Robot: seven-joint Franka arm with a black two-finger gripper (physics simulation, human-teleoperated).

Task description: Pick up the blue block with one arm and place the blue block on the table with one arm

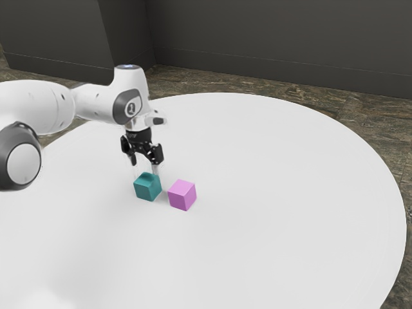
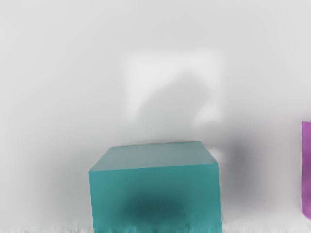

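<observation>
Plainly, the black gripper (image 1: 145, 168) stands open, its two fingers spread above the blue block (image 1: 147, 187), a smooth, crisp-edged teal cube on the round, even white table (image 1: 290, 193). Just beside it sits a plain pink cube (image 1: 182, 195); mottled, stone-like floor (image 1: 335, 103) lies beyond.

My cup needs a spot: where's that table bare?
The white table is bare from the pink block to the rim at the exterior view's right. It's crowded where the pincer is by the teal block, close beside the pink one.
</observation>
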